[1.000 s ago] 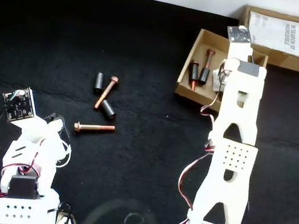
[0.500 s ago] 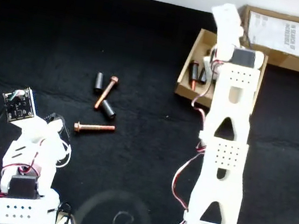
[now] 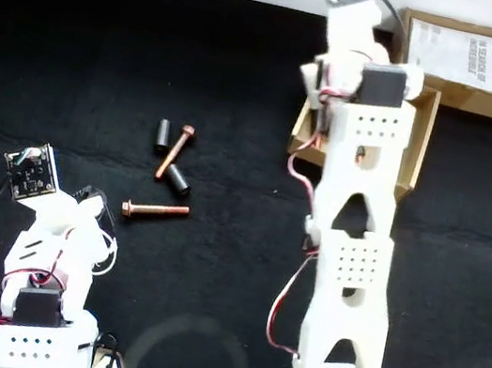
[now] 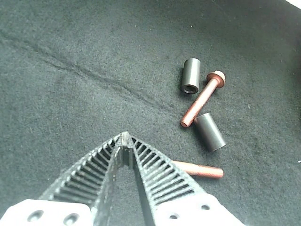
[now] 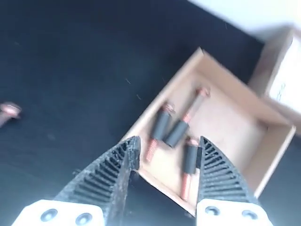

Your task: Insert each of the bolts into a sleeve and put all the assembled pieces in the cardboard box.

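Observation:
Two loose copper bolts [image 3: 174,151] [image 3: 155,211] and two dark sleeves [image 3: 163,135] [image 3: 178,179] lie on the black cloth left of centre. My left gripper [image 4: 124,139] is shut and empty, a short way from them; one bolt [image 4: 197,169] runs behind its fingers. My right gripper [image 5: 169,143] is open with nothing in it, above the cardboard box [image 5: 230,127]. Three bolts in sleeves [image 5: 160,127] [image 5: 181,127] [image 5: 188,162] lie inside it. In the high view the right arm covers most of the cardboard box [image 3: 419,138].
A second cardboard box [image 3: 468,61] with a printed sheet stands behind and to the right of the first. The black cloth ends at a white strip along the back. Open cloth lies between the loose parts and the box.
The right arm has swung left across the box and its wrist has lifted toward the back edge. The left arm and the loose parts have not moved.

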Motion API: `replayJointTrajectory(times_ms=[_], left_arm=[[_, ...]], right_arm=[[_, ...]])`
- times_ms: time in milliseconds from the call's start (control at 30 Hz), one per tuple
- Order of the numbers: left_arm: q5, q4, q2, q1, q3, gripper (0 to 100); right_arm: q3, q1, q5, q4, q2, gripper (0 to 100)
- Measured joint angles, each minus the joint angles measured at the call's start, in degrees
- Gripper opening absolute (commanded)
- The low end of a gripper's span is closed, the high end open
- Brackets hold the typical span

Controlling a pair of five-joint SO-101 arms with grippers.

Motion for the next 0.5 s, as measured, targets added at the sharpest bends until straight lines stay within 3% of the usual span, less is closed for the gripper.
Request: replayJointTrajectory(times_ms=[233,400,500], left_arm=[[0.00,0.00,0.00,0.00,0.00,1],[0.00,0.00,0.00,0.00,0.00,1],[0.00,0.00,0.00,0.00,0.00,1]], right_arm=[[19.08,-8.35,-4.31,0.00,-13.19,17.7],[33.41,-13.80,-4.31,0.00,-20.57,17.7],[39.21,-16.79,-0.53,0.00,-22.77,17.7]])
